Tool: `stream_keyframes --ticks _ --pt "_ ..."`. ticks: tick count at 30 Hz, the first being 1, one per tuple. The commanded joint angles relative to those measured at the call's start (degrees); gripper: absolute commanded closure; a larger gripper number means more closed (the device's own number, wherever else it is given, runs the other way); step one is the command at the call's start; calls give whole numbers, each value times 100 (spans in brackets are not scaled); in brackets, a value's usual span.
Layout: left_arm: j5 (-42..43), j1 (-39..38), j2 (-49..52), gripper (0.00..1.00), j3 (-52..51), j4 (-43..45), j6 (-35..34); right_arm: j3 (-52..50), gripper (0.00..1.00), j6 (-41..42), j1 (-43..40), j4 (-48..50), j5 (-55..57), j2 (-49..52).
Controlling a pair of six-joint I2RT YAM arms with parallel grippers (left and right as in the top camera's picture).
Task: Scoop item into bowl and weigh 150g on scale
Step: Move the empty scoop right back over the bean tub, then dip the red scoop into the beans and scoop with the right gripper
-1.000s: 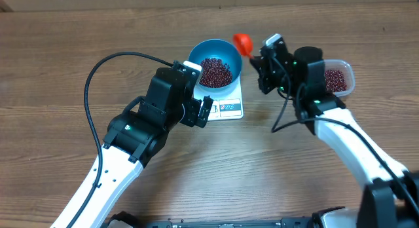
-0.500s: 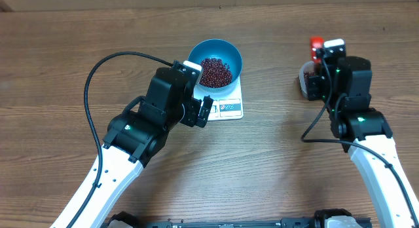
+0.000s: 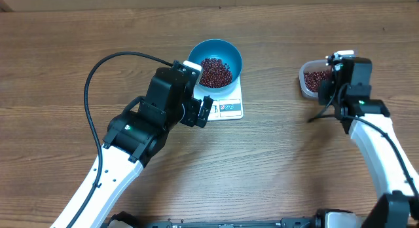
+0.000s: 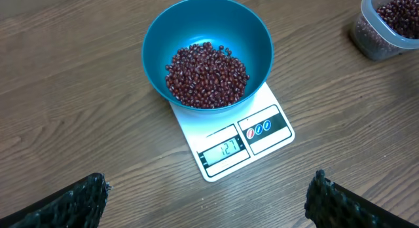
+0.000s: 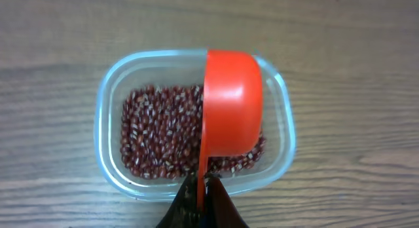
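Two grippers: left (image 4: 208,195) wide open, empty; right (image 5: 201,192) pinching scoop (image 5: 229,103) handle
Bowl (image 4: 209,25): on scale (image 4: 196,123), beans (image 4: 206,74) inside
Tub (image 5: 105,110): beans, scoop over it

a: where's the bowl (image 4: 196,21)?
b: upright on the scale (image 4: 265,141), blue, covering its back half.
a: and the beans (image 4: 206,74)?
b: a dark red-brown heap in its bottom. the scale's white, flat, display lit.

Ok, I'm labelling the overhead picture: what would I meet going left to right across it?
In order: black cable → blue bowl → clear tub. The scale, partly under the bowl, is left out.
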Motion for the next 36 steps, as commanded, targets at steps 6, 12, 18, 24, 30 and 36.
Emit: stream_keyframes --ticks 6,12,18,24,30,36 --pt "-50 24 24 1 138 7 26 11 96 22 -20 55 199 538" --pt "-50 24 24 1 138 7 26 11 96 -326 -20 28 498 669" --pt "-50 24 24 0 138 7 26 11 96 -459 -20 35 708 682" --pt "-50 24 24 0 138 7 26 7 96 -535 -20 -107 632 686" --pt "-50 24 24 0 138 7 26 7 96 -533 -17 -442 162 686" --pt "-50 24 24 0 138 7 26 7 96 -490 -17 -520 -479 686"
